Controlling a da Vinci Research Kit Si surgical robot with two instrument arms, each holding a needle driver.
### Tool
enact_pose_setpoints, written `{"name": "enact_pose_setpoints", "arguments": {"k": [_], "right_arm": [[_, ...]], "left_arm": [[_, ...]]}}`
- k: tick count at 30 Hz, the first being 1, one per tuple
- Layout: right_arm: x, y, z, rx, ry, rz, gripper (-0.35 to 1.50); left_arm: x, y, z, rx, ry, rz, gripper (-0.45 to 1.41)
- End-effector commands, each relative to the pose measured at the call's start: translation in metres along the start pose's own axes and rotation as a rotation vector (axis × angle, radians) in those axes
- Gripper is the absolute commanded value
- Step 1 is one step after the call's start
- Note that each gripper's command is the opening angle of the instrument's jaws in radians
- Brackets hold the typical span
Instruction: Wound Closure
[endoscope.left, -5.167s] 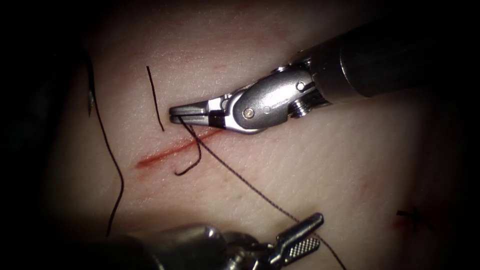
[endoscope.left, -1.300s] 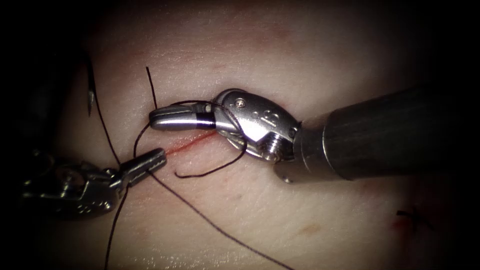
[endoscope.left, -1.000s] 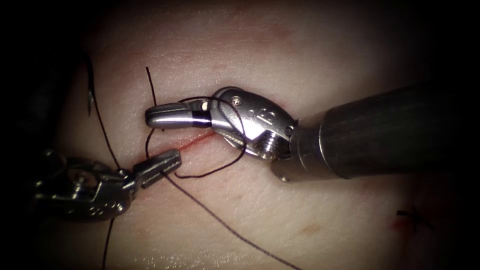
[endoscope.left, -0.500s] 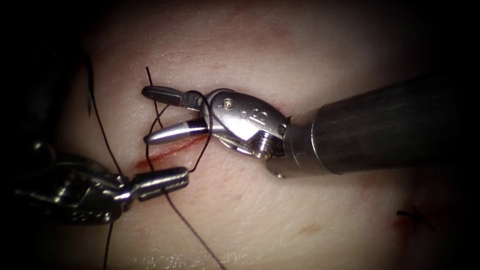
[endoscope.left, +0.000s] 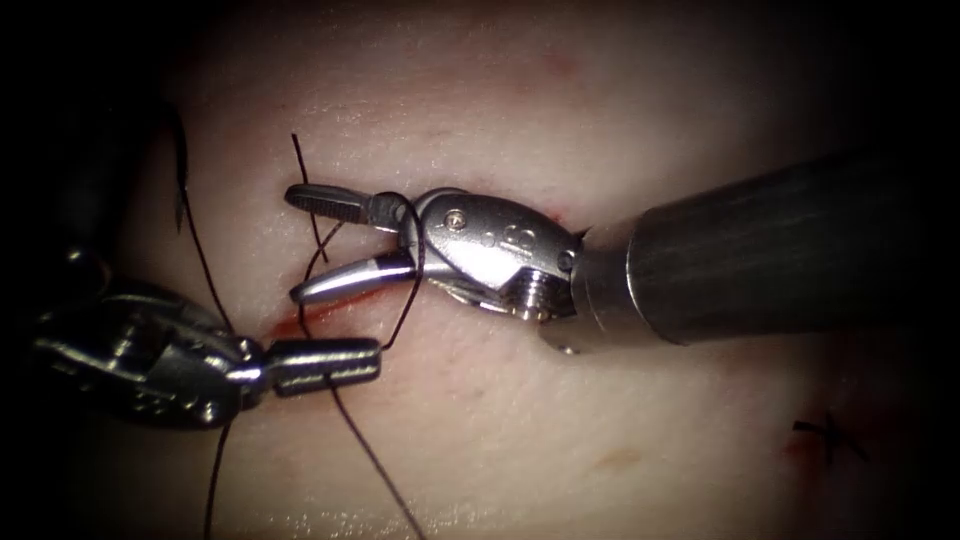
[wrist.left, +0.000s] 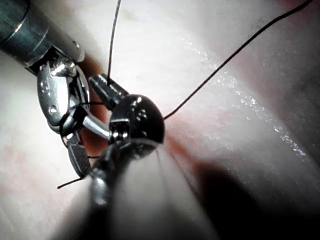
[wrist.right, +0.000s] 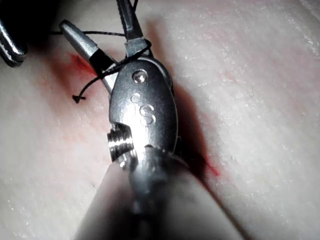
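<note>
My right tool (endoscope.left: 293, 243) reaches in from the right over the cut (endoscope.left: 300, 322) with its jaws open and nothing held. A loop of thread (endoscope.left: 412, 250) is wound round the base of its jaws, also seen as thread (wrist.right: 120, 57). The short thread tail (endoscope.left: 305, 170) rises on the tissue (endoscope.left: 560, 430) and passes between the open jaws. My left tool (endoscope.left: 372, 355) lies low at the left, shut on the long thread (endoscope.left: 355, 440) just below the cut. A dark curved shape, seemingly the needle (endoscope.left: 181, 195), rests at the far left, held by neither tool.
A finished dark stitch knot (endoscope.left: 825, 435) sits at the far right of the tissue. Red fluid marks the cut's left end. Another thread strand (endoscope.left: 215, 290) runs down the left side behind my left tool's body. The right tool (wrist.left: 57, 97) sits close to my left tool (wrist.left: 104, 84).
The right tool's jaws have opened around the short tail. The left tool has slid down and slightly right with the long thread, keeping the loop on the right tool.
</note>
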Motion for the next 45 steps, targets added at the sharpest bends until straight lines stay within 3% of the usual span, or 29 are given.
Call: {"name": "enact_pose_setpoints", "arguments": {"k": [1,6,15,17,18,23,28,33,35,39,43,45], "right_arm": [[-0.001,-0.0004,0.0006,0.001,0.0,0.001,0.81],[-0.0012,-0.0007,0.0009,0.017,-0.007,-0.016,0.81],[-0.0013,-0.0011,0.0013,0.035,-0.015,0.037,0.62],[-0.0014,-0.001,0.0013,0.035,-0.017,0.072,0.34],[-0.0014,-0.001,0.0014,0.028,-0.021,0.09,0.32],[-0.0015,-0.0007,0.0018,-0.044,-0.059,0.189,0.59],[-0.0015,-0.0004,0.0017,-0.055,-0.063,0.251,0.54],[-0.0015,-0.0003,0.002,-0.086,-0.074,0.331,1.06],[-0.0015,-0.0003,0.002,-0.091,-0.076,0.337,1.06],[-0.0015,-0.0003,0.002,-0.092,-0.075,0.373,0.84],[-0.0018,-0.0006,0.0022,-0.094,-0.077,0.369,0.88],[-0.002,-0.0009,0.0023,-0.094,-0.079,0.366,1.04]], "left_arm": [[0.0002,0.0006,0.0007,-0.003,-0.006,-0.011,-0.45],[0.0011,0.0003,0.0004,-0.004,-0.009,-0.044,-0.45],[0.0013,-0.0006,0.0,-0.003,-0.007,-0.053,-0.45],[0.0014,-0.0005,0.0001,-0.003,-0.005,-0.052,-0.45],[0.0014,-0.0005,0.0001,-0.003,-0.002,-0.052,-0.45],[0.0018,-0.0004,0.0001,-0.003,0.007,-0.05,-0.45],[0.0017,0.0002,0.0002,-0.002,0.005,-0.044,-0.45],[0.0022,0.0002,0.0004,-0.001,0.009,-0.044,-0.45],[0.0023,0.0002,0.0006,-0.001,0.009,-0.044,-0.45],[0.0027,0.0001,0.0007,0.0,0.014,-0.044,-0.45],[0.0031,-0.0004,0.0003,-0.002,0.02,-0.053,-0.45],[0.003,-0.0007,0.0001,-0.001,0.025,-0.051,-0.45]]}}
